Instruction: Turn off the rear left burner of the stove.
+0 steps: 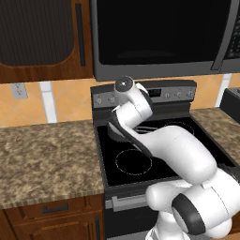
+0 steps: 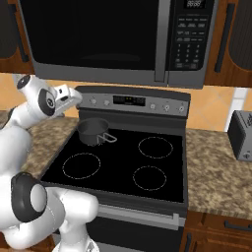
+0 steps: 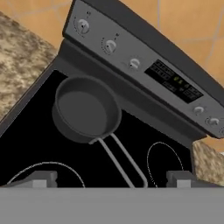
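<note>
Black glass tops the stove (image 2: 123,162), three white rings visible; round grey saucepan (image 3: 85,109), wire handle, far left. Six silver knobs, apparently. Gripper (image 3: 111,178) fingers spread, empty.

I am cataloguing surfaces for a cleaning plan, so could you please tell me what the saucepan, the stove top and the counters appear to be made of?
The small dark grey saucepan looks like matte metal with a thin wire-loop handle. The black stove top seems glossy glass, flat with thin white ring marks. The speckled brown counter resembles polished granite, though the render leaves that open.
</note>
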